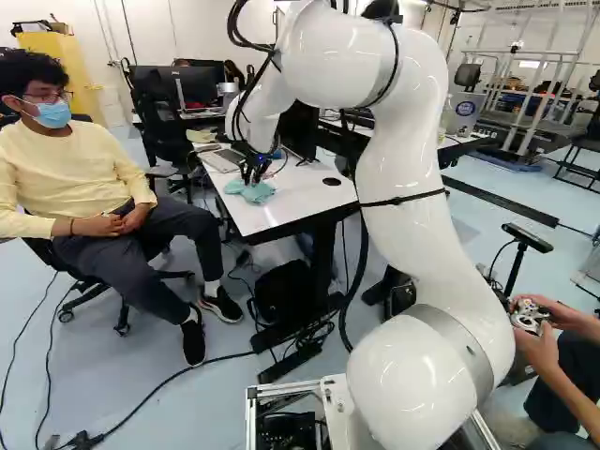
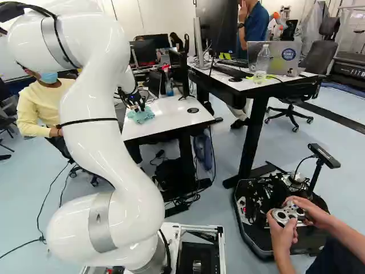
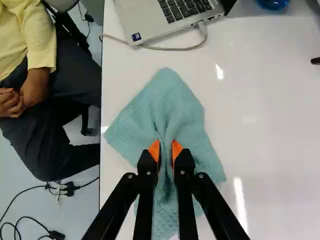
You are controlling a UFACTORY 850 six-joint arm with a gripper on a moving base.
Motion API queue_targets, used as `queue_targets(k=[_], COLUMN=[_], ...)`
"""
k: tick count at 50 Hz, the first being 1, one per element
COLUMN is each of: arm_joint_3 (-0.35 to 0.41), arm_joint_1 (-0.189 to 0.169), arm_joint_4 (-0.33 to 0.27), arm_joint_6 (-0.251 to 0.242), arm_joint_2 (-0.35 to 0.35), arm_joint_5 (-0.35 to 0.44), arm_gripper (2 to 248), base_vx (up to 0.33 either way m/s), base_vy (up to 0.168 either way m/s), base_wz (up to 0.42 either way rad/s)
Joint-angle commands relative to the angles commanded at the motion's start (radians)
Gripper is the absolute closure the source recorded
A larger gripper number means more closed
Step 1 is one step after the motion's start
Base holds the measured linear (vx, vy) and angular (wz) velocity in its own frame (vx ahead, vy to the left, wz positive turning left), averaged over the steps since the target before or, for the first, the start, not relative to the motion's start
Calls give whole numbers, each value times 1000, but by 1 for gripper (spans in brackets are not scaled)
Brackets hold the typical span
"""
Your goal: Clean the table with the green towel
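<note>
A black claw [image 3: 165,151] pinches a gathered fold of the green towel [image 3: 170,102] on the white table [image 3: 270,135]. The fold runs in line with the claw, cloth spreading ahead, beneath and to both sides. Farther ahead, a laptop [image 3: 150,19] and cable [image 3: 175,49] would likely limit a forward wipe; a seated person [image 3: 37,87] is beside the table's edge.

Blue labels [image 2: 290,53] mark two laptops [image 2: 274,60], white lettering [image 2: 356,72] a black machine [image 2: 342,76].

From here, the towel [image 3: 172,110] lies on the surface [image 3: 265,100], partly in the pincer [image 1: 251,178], a laptop [image 3: 150,20] beyond it.
</note>
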Motion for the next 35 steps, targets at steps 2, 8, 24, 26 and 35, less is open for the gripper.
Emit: queue_targets(k=[2,8,24,26,35], arm_joint_3=[4,9,-38,-48,-97], arm_joint_1=[6,23,56,56,50], arm_joint_4=[0,0,0,0,0], arm_joint_6=[0,0,0,0,0], arm_joint_2=[3,7,-27,-34,-70], arm_joint_5=[0,0,0,0,0], arm_gripper=[199,199,199,199,199], base_vx=[0,0,0,0,0], base_vy=[0,0,0,0,0], base_wz=[0,0,0,0,0])
